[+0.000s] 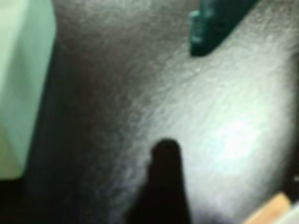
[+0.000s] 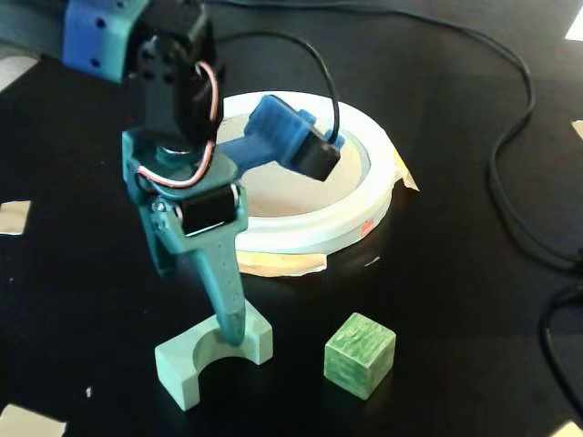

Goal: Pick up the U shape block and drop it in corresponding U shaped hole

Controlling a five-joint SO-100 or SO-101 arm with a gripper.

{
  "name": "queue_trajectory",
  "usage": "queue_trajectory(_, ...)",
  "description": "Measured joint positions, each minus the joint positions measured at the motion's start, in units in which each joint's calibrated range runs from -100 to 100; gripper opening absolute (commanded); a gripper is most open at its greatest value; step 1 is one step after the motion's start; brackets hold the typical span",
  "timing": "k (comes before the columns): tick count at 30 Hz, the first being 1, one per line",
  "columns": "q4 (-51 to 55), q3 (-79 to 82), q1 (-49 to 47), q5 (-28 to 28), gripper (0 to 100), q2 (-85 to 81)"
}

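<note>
We're right down at the U shape block (image 2: 211, 353) now, which sits on the black counter (image 2: 455, 300) in the fixed view, notch facing the camera, just left of the green cube (image 2: 360, 354). The end effector (image 2: 234, 335) has a teal finger (image 2: 221, 282) hanging down at the notch of the arch; the other finger we can't make out here. In the wrist view the pale block (image 1: 21, 88) fills the left edge, a dark shadow (image 1: 164, 182) pokes up from the bottom and a teal part (image 1: 210, 25) hangs at the top right, and we judge the fingers spread rather than pinching, though whether they straddle the block we cannot tell. Nothing is lifted yet. Behind the arm lies the tan disc in its white ring (image 2: 319, 223); we can't make out a U shaped hole in it. Still to come, as we read it: the squeeze, the lift, the carry and the drop.
</note>
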Motion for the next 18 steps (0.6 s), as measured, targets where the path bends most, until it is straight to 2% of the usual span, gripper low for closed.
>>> queue_trajectory(6,0.00,-0.10,-0.10,0.00,95,0.18)
queue_trajectory(13,-0.58,-0.20,-0.10,0.00,68,3.12)
queue_trajectory(17,-0.29,-0.20,0.10,-0.05,60,3.21)
queue_trajectory(18,-0.29,-0.20,0.10,-0.05,56,3.21)
